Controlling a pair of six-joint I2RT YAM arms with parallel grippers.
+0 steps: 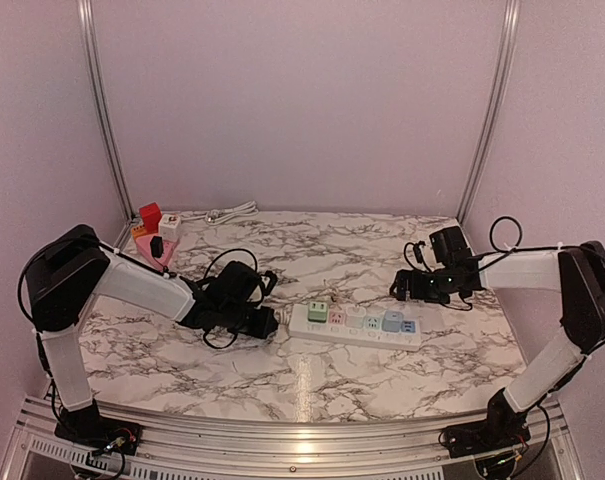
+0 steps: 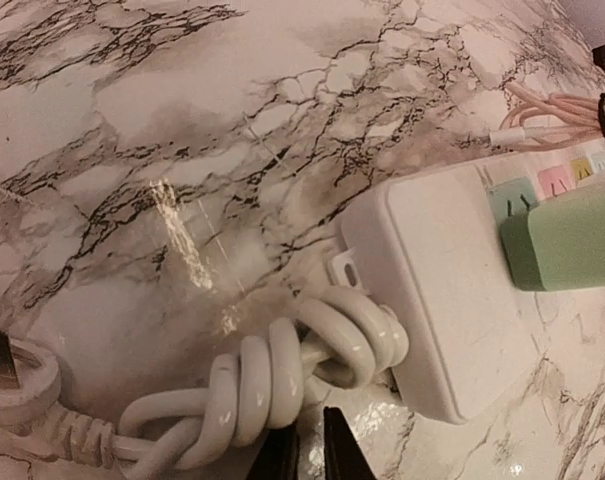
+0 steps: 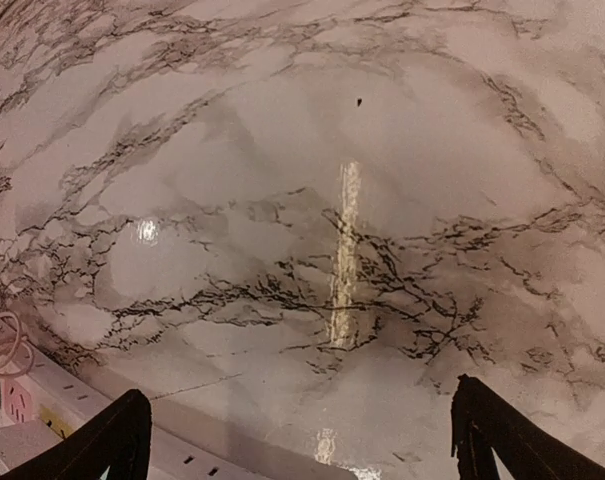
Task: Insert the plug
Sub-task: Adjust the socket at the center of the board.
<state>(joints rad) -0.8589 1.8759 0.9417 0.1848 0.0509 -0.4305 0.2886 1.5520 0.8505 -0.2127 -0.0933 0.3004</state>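
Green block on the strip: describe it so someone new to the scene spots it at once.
On the marble table, a long white power strip lies mid-table, running left to right. The green block stands on the strip's left end. It is the only green piece in a row whose other pieces are pink, white and blue.

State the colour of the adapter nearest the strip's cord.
Adapter: green; left wrist view shows it best.

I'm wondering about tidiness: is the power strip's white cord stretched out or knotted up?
Knotted up: the white cord twists into thick loops beside the power strip, as the left wrist view shows.
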